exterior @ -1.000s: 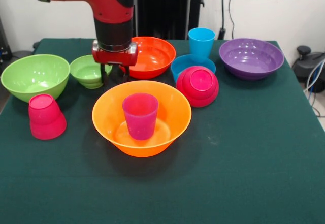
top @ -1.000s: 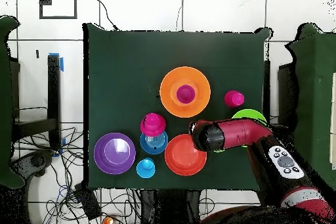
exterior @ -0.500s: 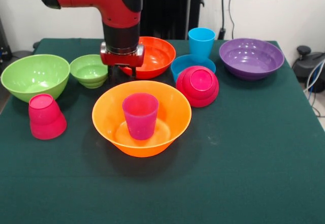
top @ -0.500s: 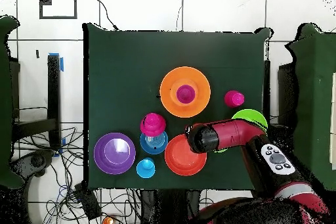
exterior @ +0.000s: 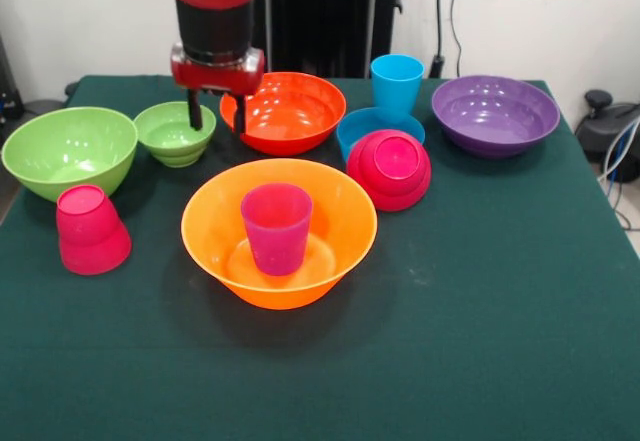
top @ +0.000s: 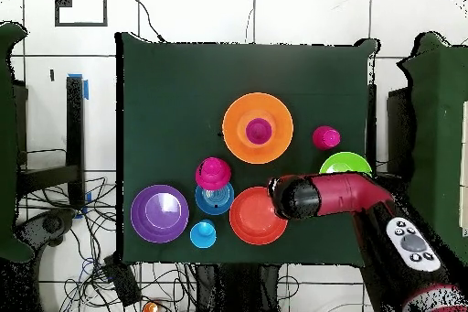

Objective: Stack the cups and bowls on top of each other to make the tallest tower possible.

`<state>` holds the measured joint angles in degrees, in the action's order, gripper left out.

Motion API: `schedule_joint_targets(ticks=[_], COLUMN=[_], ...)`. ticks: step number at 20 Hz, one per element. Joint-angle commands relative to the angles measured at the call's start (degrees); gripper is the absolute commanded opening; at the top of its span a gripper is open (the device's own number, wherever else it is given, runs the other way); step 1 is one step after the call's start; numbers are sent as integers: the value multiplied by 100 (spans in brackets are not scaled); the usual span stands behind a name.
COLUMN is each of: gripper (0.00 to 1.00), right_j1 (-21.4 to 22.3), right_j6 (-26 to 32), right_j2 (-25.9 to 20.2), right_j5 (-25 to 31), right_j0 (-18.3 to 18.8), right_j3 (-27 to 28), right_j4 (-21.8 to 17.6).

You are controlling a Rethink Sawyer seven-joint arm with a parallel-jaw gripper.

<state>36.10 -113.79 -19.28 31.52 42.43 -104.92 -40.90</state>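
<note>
Judging tower barely begun: purple-magenta cup point(exterior: 277, 227) upright inside large orange bowl point(exterior: 205, 229) at table centre. Other bowls, cups unstacked from 9 to 2 o'clock. We see jaws point(exterior: 216, 118) parted, empty.

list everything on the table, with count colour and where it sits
large orange bowl: 1, orange, table centre
purple-magenta cup: 1, upright inside the orange bowl
red-orange bowl: 1, behind the orange bowl
large lime green bowl: 1, left edge in the front view
small lime green bowl: 1, between the large green and red-orange bowls
red-pink cup: 1, upside down, front left
pink-red bowl: 1, upside down, against the blue bowl
blue bowl: 1, behind the pink-red one
sky blue cup: 1, upright, behind the blue bowl
purple bowl: 1, far right
pincer: 1, open, above the gap between small green and red-orange bowls
</note>
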Motion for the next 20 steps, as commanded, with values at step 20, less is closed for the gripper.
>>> schedule_joint_targets(ticks=[20], gripper=[100], right_j1=[-972], right_j6=[-670], right_j2=[724], right_j5=[-2029], right_j0=[-1112], right_j3=[-238], right_j4=[-1173])
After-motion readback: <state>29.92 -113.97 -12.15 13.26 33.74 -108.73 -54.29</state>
